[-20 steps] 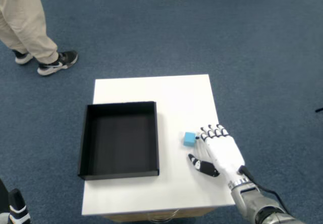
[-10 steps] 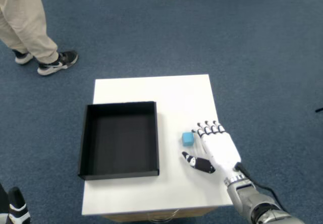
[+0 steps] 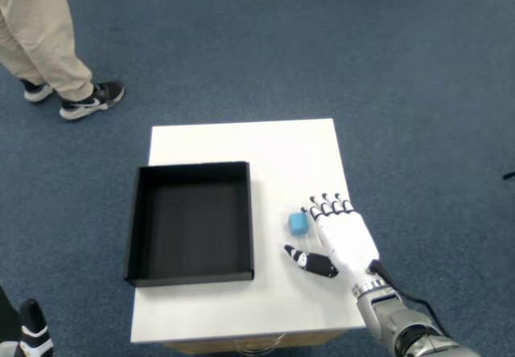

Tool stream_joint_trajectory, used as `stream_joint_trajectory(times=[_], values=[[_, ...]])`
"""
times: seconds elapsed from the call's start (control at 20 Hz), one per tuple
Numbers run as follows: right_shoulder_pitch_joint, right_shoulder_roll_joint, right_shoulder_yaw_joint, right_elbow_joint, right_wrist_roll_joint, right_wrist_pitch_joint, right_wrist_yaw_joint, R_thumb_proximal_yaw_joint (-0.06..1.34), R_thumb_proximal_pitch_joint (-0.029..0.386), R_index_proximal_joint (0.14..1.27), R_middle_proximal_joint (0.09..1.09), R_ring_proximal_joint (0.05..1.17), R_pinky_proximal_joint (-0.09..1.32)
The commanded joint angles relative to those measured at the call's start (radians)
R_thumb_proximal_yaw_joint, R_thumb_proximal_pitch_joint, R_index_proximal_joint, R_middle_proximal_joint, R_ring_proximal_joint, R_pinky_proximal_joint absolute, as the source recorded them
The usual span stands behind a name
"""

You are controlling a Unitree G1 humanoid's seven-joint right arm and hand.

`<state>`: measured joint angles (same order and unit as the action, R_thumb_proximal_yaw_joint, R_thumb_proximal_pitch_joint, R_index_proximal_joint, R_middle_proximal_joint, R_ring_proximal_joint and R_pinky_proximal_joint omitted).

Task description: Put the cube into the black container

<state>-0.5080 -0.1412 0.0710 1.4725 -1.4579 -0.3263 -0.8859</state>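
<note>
Compared with a second ago, the right hand (image 3: 342, 236) has slid a bit left and toward the tabletop's far edge, so its fingertips (image 3: 315, 211) now sit right next to the blue cube (image 3: 298, 223), maybe touching its right side, hard to tell from up here. The thumb (image 3: 310, 261) has moved left too and sticks out below the cube, toward the near edge. The hand is spread flat with fingers apart, not holding anything. The cube itself has barely budged, maybe a hair to the left.

Count-wise: one cube, sitting on the white tabletop (image 3: 273, 148) in the right half, between the hand and the black container (image 3: 133, 228), just off the container's right wall and not in it. One black container, an open shallow tray on the left half of the tabletop, nothing inside. One robot hand over the tabletop.

Off the tabletop, on the blue carpet (image 3: 418, 92), a person's legs (image 3: 40, 35) in beige trousers and dark sneakers (image 3: 92, 100) stand at the top left, same spot as before.
</note>
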Motion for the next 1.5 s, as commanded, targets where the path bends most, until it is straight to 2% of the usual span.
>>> stream_joint_trajectory(times=[0.05,0.95,1.5], values=[[-0.042,-0.010,0.001,-0.032,0.000,0.015,-0.032,0.46,0.014,0.36,0.17,0.14,-0.03],[-0.024,-0.033,-0.013,-0.022,-0.004,0.014,0.052,0.52,0.004,0.42,0.19,0.15,-0.02],[-0.016,-0.008,-0.008,-0.043,-0.018,-0.017,-0.006,0.53,0.005,0.40,0.19,0.14,-0.02]])
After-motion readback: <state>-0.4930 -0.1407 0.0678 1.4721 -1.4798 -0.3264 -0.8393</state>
